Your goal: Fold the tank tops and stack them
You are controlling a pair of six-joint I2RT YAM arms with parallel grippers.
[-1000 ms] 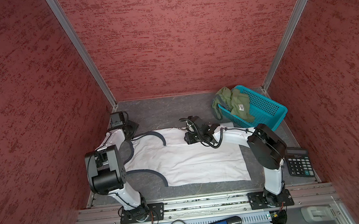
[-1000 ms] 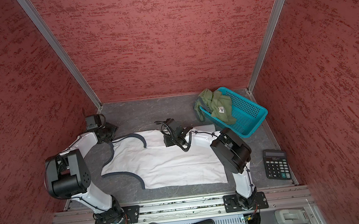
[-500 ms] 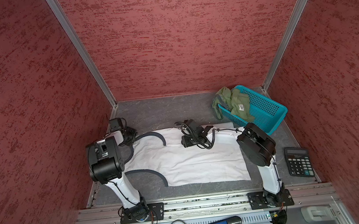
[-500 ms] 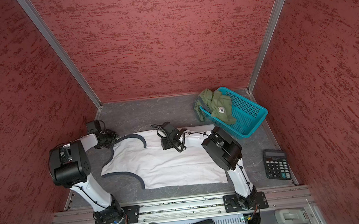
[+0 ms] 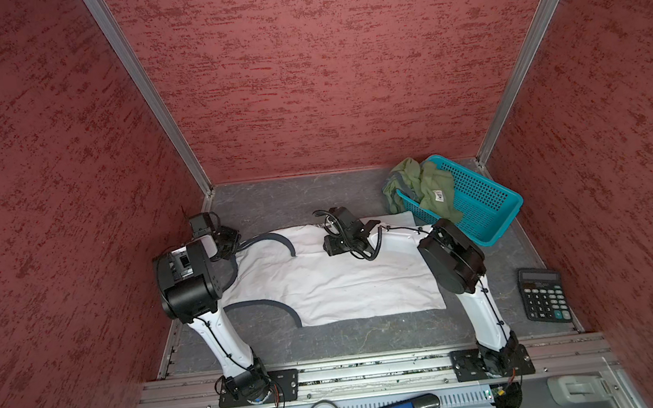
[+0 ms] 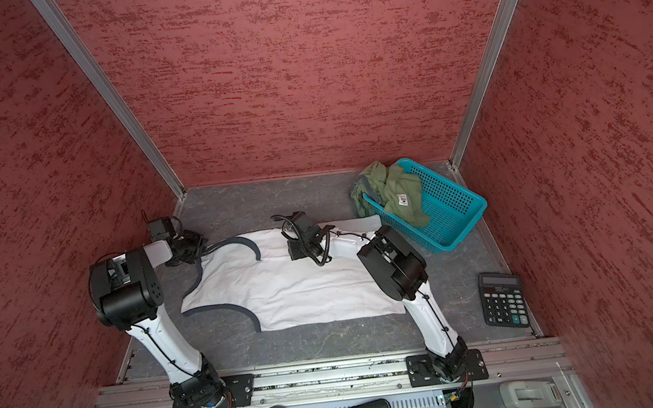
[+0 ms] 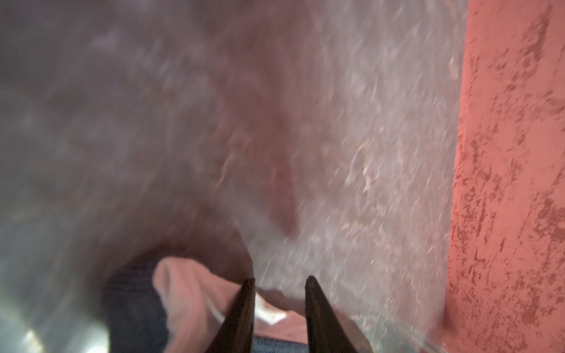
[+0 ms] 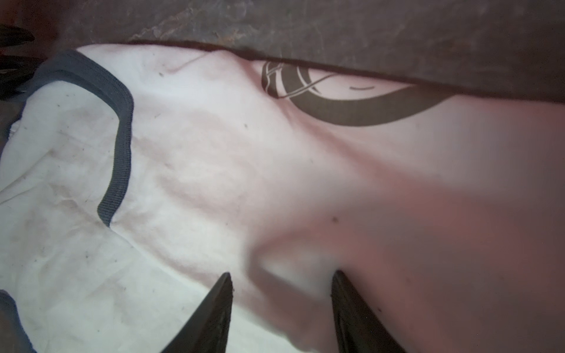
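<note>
The white tank top (image 5: 325,284) is spread flat on the grey surface (image 5: 315,198) between the two arms, as seen in both top views. The green tank top (image 5: 432,189) is left crumpled over the rim of the teal basket (image 5: 493,211) in the far right corner.

A second ago the left jaws were held wider. Now they are drawn in close around the far shoulder strap (image 5: 257,239). In the left wrist view, white cloth with dark trim is seen between them, but they are opening, so the strap is not pinched.

The right arm (image 5: 452,257) has been swung toward the middle, and the right jaws have been slid a short way along the far edge of the white top. They are kept half spread, as before. In the right wrist view a hump of cloth is seen between them, near the dark emblem (image 8: 336,101). Whether it is squeezed cannot be told.

The white top itself has been shifted a little toward the far side, and no fold is made yet. It is judged that the far edge is still to be taken at two places, so the first fold toward the near side can be started. The green top is not yet touched.
</note>
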